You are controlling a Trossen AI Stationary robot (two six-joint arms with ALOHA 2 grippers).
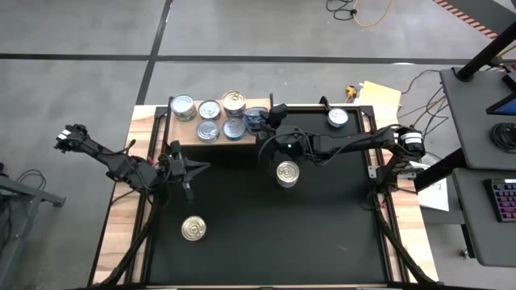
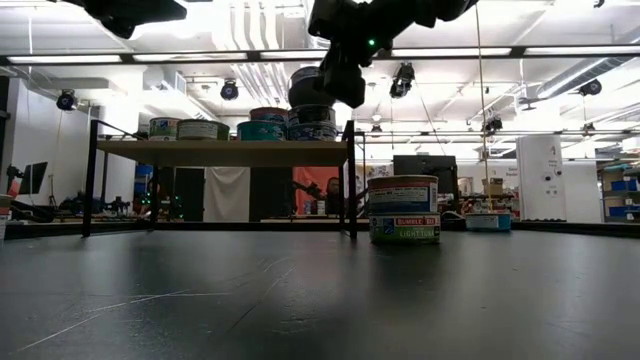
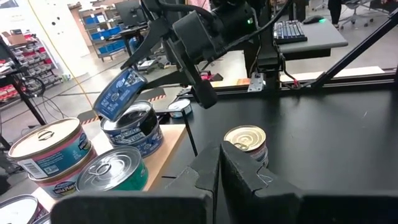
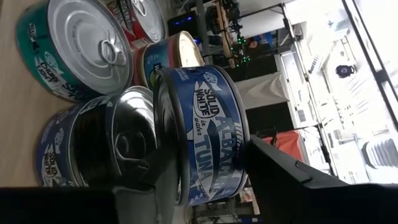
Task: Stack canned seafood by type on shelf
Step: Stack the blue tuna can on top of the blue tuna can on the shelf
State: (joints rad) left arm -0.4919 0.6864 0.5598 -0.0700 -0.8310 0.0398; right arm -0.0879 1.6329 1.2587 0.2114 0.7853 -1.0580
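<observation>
I have the right arm's jaws (image 1: 260, 122) clamped on a blue albacore tuna can (image 4: 208, 134), holding it tilted just above a two-high stack of blue tuna cans (image 4: 102, 146) that sits on the wooden shelf (image 1: 187, 131). In the left wrist view the held can hangs at a slant over its twins at the shelf's end. Beyond those jaws along the shelf I count more tins: a teal-labelled silver-top can (image 4: 78, 46), a two-high stack topped in gold (image 1: 234, 101), and several silver-top cans (image 1: 183, 106) toward the far end.

The left arm's jaws (image 1: 187, 192) hover over the black desk (image 1: 322, 234), pressed together and empty. Just ahead of them stands a gold-top can (image 1: 287, 173), stacked two high as the low view shows, and it lies below the right arm's forearm. Another gold-top can (image 1: 193, 229) sits alone on the desk on the near side of the left jaws, and a silver-top can (image 1: 338, 118) rests near the desk's far edge, well apart from both jaws.

The desk is matte black with faint scratches, framed by light wood edging. Around it is grey concrete floor with dark seams, an orange cable (image 1: 364, 14), and a side bench with a keyboard (image 1: 503, 201). The low view looks into a workshop with ceiling strip lights, shelving with blue bins, and monitors.
</observation>
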